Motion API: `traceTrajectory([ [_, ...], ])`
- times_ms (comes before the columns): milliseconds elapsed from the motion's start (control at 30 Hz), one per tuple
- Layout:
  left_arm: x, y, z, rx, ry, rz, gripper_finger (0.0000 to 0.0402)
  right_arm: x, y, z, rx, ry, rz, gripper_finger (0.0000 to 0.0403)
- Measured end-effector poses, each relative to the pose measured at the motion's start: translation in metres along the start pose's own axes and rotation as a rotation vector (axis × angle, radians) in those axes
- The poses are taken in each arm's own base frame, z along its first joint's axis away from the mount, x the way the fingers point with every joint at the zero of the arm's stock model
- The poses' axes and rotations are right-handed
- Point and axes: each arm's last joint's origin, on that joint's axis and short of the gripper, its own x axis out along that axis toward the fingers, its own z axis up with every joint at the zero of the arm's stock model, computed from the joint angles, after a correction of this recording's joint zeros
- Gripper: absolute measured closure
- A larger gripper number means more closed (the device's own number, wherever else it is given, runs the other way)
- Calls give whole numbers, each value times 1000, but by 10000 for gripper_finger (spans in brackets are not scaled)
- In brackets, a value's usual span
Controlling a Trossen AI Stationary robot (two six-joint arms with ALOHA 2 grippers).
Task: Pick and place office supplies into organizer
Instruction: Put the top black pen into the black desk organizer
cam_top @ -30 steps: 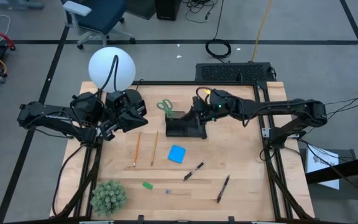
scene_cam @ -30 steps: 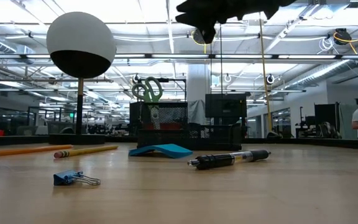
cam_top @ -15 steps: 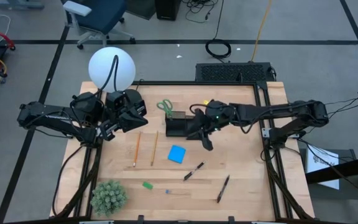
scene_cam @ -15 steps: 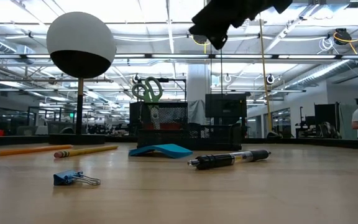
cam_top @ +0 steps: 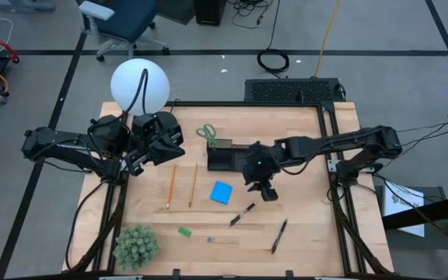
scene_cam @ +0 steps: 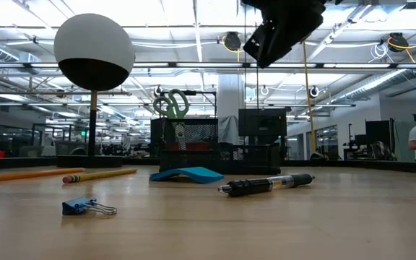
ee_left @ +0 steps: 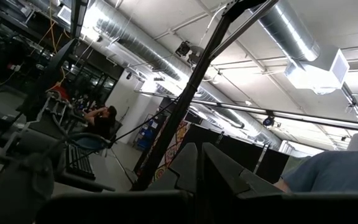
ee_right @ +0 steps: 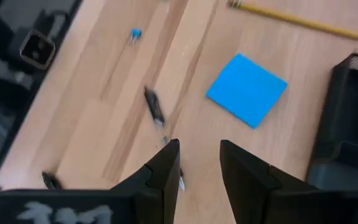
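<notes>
Near the middle of the worktop's far edge stands the organizer (cam_top: 232, 158), a black mesh tray, with the green-handled scissors (cam_top: 206, 133) upright in its left end. Just in front of it lies the blue note pad (cam_top: 222, 192), flat on the wood, and left of that the two pencils (cam_top: 182, 186) lie side by side. A pen (cam_top: 243, 213) rests in front of the pad, a second pen (cam_top: 279, 235) nearer the front edge to the right. The green eraser (cam_top: 184, 231) and a small blue binder clip (scene_cam: 87, 207) sit toward the front left.

Above the wood between organizer and first pen hovers the right gripper (cam_top: 267, 191), its fingers (ee_right: 166, 171) partly apart and holding nothing. The left gripper (cam_top: 176, 146) waits over the far left corner beside the white globe lamp (cam_top: 139, 85), fingers closed and empty. A fuzzy green plant ball (cam_top: 136, 246) occupies the front left corner.
</notes>
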Motion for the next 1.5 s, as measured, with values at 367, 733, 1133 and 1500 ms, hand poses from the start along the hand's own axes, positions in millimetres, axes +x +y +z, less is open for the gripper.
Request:
traceTrajectory([
  [367,0,0,0,0,0,1,380,36,16,1,-176,274,-6,291],
  [733,0,0,0,0,0,0,380,71,35,-7,-380,447,-121,290],
  [1133,0,0,0,0,0,0,380,80,42,-6,-434,445,-156,291],
  [1500,0,0,0,0,0,0,380,101,44,-9,-438,456,-124,291],
])
